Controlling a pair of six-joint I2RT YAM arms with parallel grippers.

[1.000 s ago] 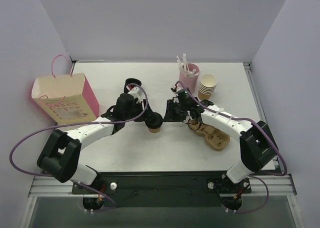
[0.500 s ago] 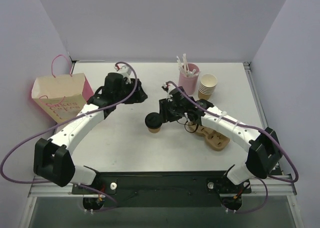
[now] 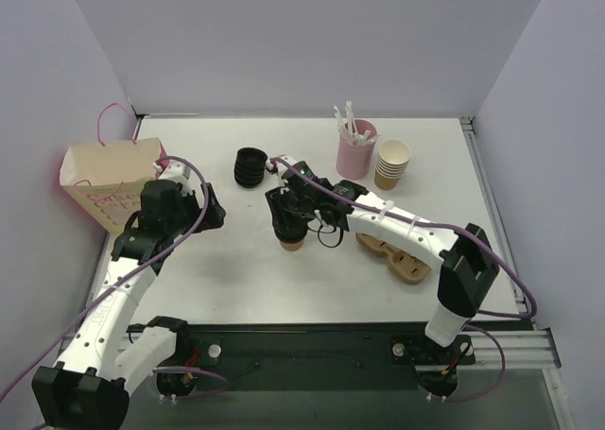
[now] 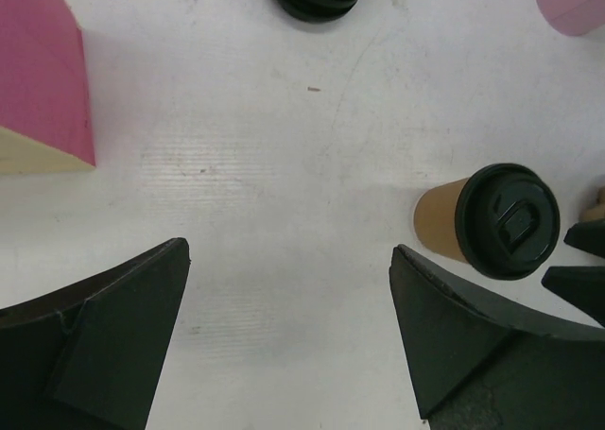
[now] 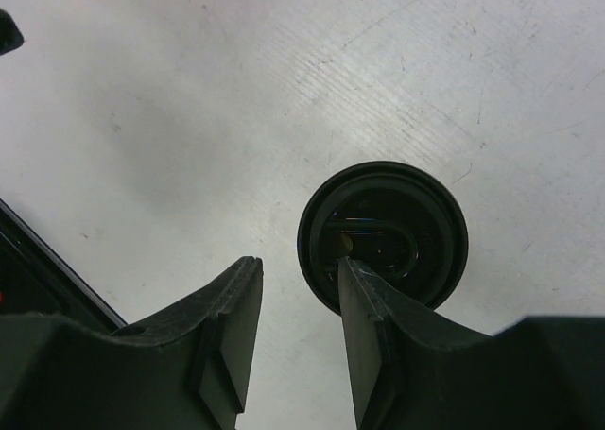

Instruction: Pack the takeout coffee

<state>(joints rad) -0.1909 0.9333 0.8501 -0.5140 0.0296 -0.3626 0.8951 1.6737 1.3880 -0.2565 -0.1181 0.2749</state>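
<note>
Takeout coffee (image 4: pixel 501 220) stands upright on the worktop (image 4: pixel 284 165) near the middle, lid on. The black lid stack (image 3: pixel 250 165) is beyond it and the tan cup carrier (image 3: pixel 397 257) is to its right. Right claw (image 5: pixel 298 269) hangs directly over it with fingers slightly apart. We see part of the lid in the gap, and one finger (image 5: pixel 364 307) overlaps the lid rim, so the cup is off-centre, only partly in the gap. We can't tell if they touch. Left claw (image 4: pixel 288 250) is spread wide and holds nothing, next to the pink-sided paper bag (image 3: pixel 113 180), well apart from the cup. Pink cup of straws (image 3: pixel 356 154) and stacked paper cups (image 3: pixel 392 163) are at the far side.
</note>
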